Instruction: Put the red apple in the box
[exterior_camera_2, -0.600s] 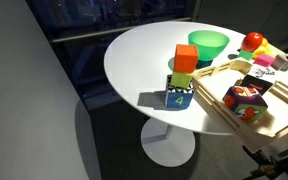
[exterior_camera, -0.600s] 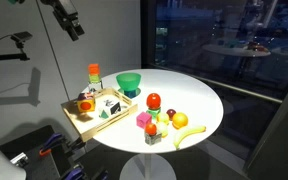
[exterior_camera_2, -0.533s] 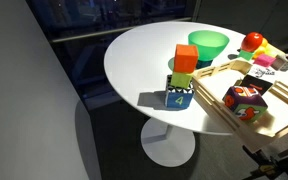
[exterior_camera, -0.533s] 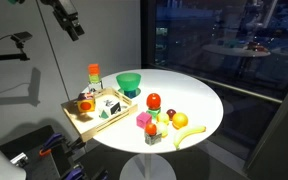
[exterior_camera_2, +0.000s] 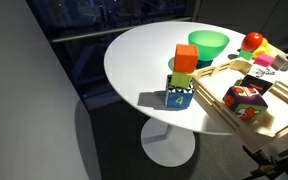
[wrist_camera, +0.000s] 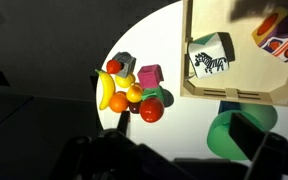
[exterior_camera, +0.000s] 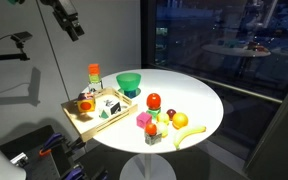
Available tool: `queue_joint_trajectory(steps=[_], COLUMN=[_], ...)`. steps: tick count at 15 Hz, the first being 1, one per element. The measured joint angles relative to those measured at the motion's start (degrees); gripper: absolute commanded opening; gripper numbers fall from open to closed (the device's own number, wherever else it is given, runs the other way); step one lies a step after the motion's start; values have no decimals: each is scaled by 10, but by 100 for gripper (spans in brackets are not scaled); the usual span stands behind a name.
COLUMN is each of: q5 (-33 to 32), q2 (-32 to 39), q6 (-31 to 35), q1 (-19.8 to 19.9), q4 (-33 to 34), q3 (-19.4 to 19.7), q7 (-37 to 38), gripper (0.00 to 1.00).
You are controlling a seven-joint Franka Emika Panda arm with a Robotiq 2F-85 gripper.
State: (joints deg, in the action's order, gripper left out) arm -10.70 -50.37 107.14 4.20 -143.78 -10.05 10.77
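The red apple (exterior_camera: 153, 101) sits on a green block on the round white table (exterior_camera: 199, 95), beside a cluster of fruit and blocks. In the wrist view the apple (wrist_camera: 152, 110) lies near the centre. It shows at the far edge of the table in an exterior view (exterior_camera_2: 252, 40). The wooden box (exterior_camera: 96, 107) stands at the table's edge and holds several toys; it also shows in the wrist view (wrist_camera: 234, 92) and in an exterior view (exterior_camera_2: 224, 100). My gripper (exterior_camera: 72, 22) hangs high above and away from the table, open and empty, its fingers (wrist_camera: 184, 130) spread wide.
A green bowl (exterior_camera: 130, 82) stands next to the box and lies under my right finger in the wrist view (wrist_camera: 234, 132). A banana (wrist_camera: 105, 92), an orange (wrist_camera: 134, 94) and a pink block (wrist_camera: 149, 75) crowd the apple. Stacked blocks (exterior_camera_2: 182, 75) stand by the box.
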Motion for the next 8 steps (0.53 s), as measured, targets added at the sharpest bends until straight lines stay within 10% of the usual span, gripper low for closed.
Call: queue_joint_trajectory(steps=[8], q5=[0], q2=[37], q6=[1], q1=[0], q4=[9], q3=[18], q7=[0], gripper=[100])
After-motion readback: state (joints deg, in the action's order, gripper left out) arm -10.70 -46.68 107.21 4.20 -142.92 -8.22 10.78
